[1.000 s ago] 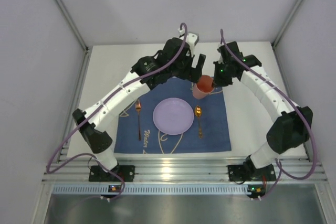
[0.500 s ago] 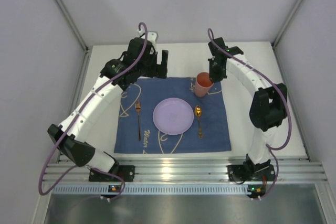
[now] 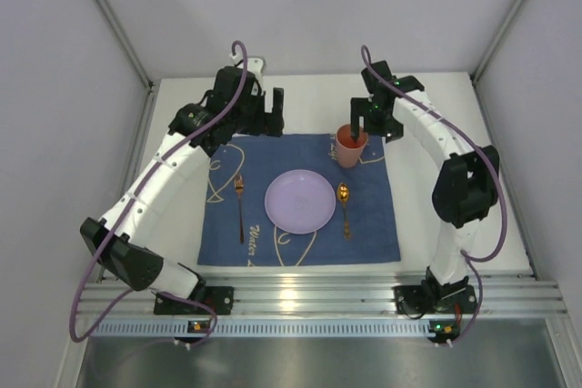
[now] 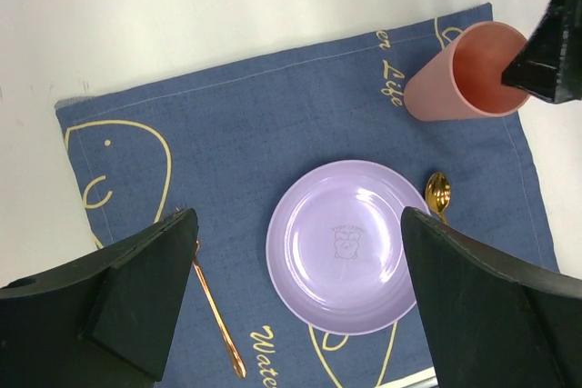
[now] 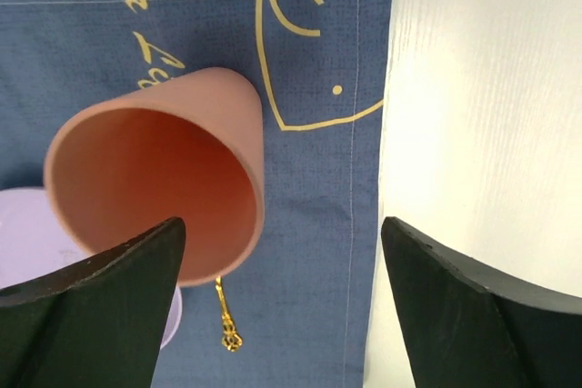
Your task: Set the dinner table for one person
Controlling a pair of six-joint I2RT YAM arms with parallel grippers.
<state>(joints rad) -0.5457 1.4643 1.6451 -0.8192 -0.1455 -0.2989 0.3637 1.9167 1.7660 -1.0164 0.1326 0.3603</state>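
Left pincer (image 4: pixel 298 223) is held wide open with nothing gripped; the purple plate (image 4: pixel 346 247) and blue placemat (image 4: pixel 227 124) are seen below it. Right pincer (image 5: pixel 282 224) is also spread wide, nothing clamped. The pink cup (image 5: pixel 164 179) is overlapped by one finger; contact cannot be told. The white table (image 3: pixel 436 188) lies under both.
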